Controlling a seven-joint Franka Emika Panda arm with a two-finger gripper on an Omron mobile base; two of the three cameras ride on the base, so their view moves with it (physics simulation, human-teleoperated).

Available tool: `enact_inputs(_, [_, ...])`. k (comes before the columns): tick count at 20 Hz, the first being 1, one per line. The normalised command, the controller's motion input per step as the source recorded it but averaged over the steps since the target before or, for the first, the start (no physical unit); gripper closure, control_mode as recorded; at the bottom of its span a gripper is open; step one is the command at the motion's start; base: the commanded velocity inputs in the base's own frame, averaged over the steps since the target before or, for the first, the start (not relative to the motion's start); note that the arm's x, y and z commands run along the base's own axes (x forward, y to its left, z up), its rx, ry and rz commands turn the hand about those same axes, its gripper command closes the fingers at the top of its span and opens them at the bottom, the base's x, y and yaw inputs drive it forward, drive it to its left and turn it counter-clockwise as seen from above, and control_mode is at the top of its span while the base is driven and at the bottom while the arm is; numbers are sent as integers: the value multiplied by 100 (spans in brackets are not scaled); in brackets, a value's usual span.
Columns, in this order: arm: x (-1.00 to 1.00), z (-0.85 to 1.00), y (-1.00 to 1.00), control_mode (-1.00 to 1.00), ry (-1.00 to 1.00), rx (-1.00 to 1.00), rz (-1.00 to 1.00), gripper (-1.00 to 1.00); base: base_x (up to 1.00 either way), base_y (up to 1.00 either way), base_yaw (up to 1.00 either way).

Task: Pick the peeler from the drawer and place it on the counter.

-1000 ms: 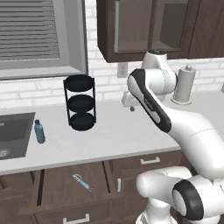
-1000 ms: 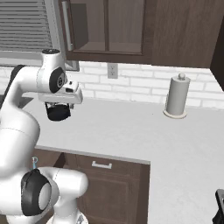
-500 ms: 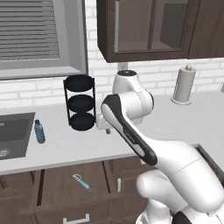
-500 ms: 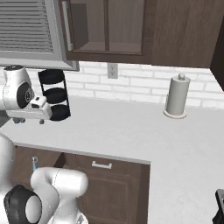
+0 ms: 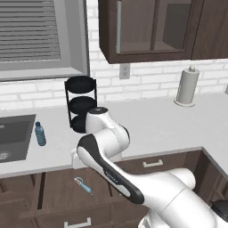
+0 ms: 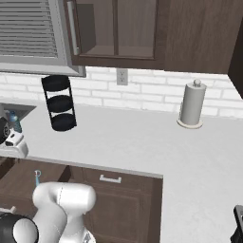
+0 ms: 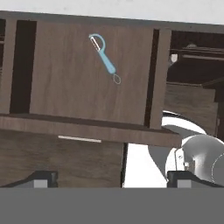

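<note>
My gripper (image 7: 111,177) hangs with its jaws wide apart and empty above the open drawer (image 7: 83,78). The peeler (image 7: 105,57) lies ahead of the fingertips on the dark wood floor; the pale counter (image 7: 131,11) runs beyond it.

Arm is hiding the drawer's (image 5: 58,196) right part in left base view; the frame's bottom is cutting its front. Peeler (image 5: 83,185) head is a curved loop holding a blade. Right base view: gripper is getting clipped by left edge.

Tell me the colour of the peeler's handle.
Light blue; the peeler shows best in the hand view, lying in the open drawer.
</note>
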Motion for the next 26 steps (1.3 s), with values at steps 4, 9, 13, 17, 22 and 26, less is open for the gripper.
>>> enact_inputs(4, [-11,-95,54,-100,3,-3,0,-100,0,0,0])
enact_inputs(9, [8,-68,6,-100,4,0,-2,-100,0,0,0])
enact_inputs(13, [11,-45,0,-100,-2,-4,0,-100,0,0,0])
enact_inputs(17, [24,-55,0,-100,0,-3,0,-100,0,0,0])
enact_inputs(22, [17,-51,2,-100,0,0,0,-100,0,0,0])
enact_inputs(26, [0,-36,10,-100,0,-3,0,-100,0,0,0])
